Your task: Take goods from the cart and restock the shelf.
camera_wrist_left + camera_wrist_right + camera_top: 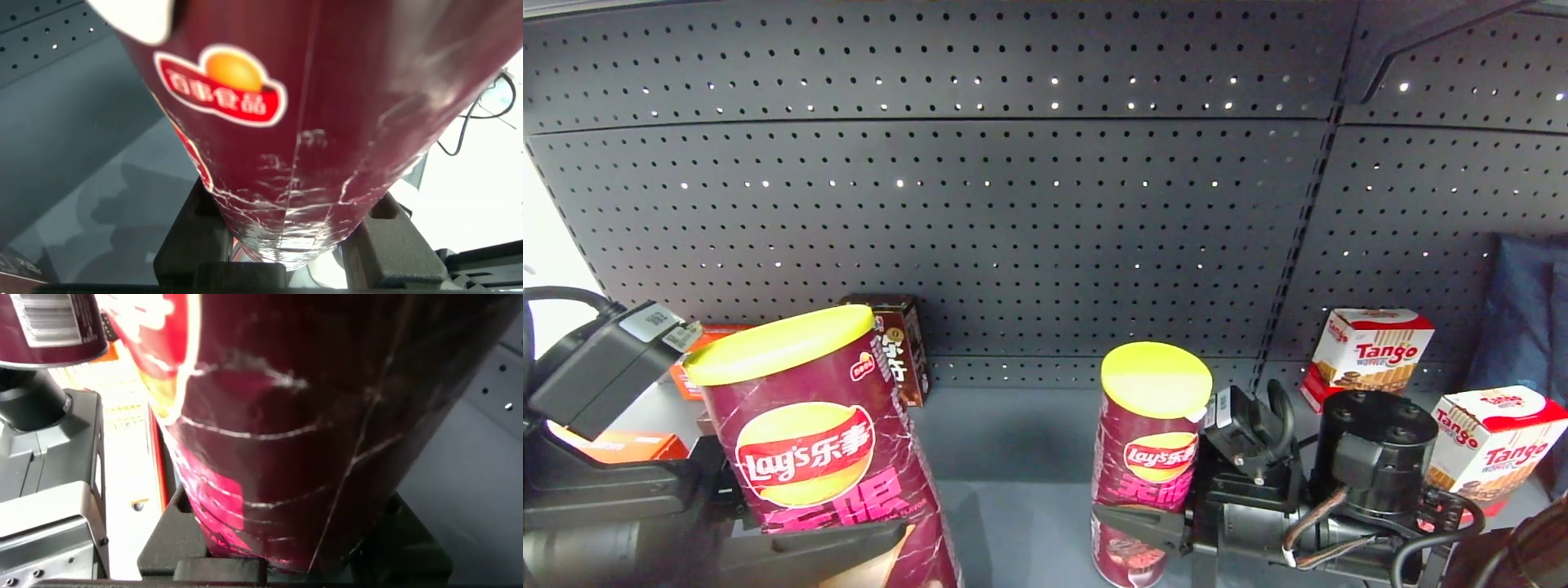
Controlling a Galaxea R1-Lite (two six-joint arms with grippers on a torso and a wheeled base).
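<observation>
While left gripper [837,541] clamps tilted chips can [809,425], right gripper [1145,529] clamps upright chips can [1147,457]. Releasing tilted could topple it.

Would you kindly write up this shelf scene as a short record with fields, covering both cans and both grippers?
left gripper: shut on left can, a tilted chip can with a yellow lid
right gripper: shut on right can, upright, low over the shelf
base of right can: touching the shelf or not, cannot tell
behind left can: brown box
shelf, robot's right: two wafer boxes
back wall: perforated panel
</observation>
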